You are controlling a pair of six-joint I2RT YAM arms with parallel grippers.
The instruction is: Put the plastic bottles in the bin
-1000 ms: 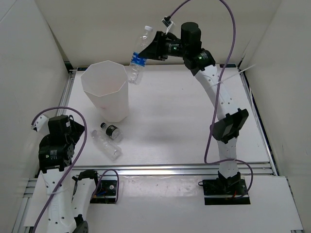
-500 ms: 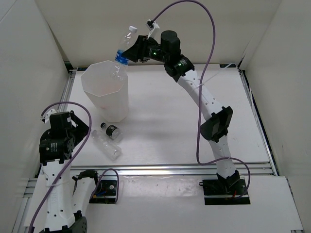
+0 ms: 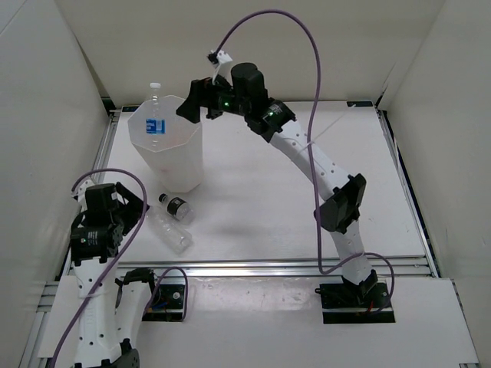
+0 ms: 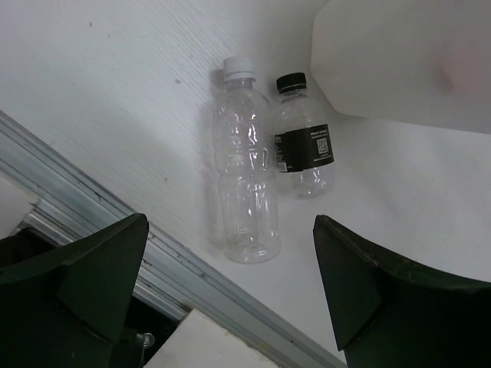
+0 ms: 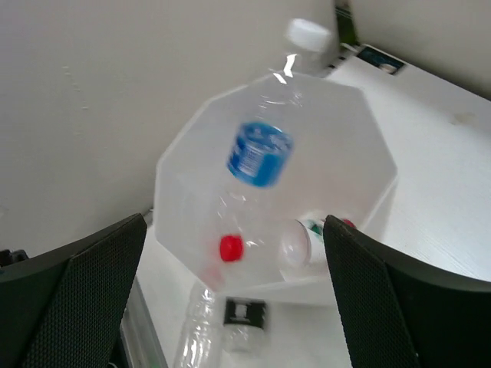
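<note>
Right gripper [image 3: 190, 106], jaws released, hangs beside the clear blue-labelled plastic bottle [image 3: 156, 115]. The bottle is upright in the tall white faceted bin [image 3: 173, 165]. Left gripper [image 4: 230, 230] gapes wide.

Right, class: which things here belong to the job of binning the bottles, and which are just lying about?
Job: bin; blue-labelled bottle at its mouth; red-capped bottle inside; unlabelled bottle and black-capped bottle on the table.
Just there: purple cable; metal rail.

Blue-labelled bottle [image 5: 259, 162] showing blurred, cap up, over bin [image 5: 360, 153] mouth; red cap [image 5: 230, 248] lying inside; right gripper [image 5: 234, 222] jaws standing wide.
</note>
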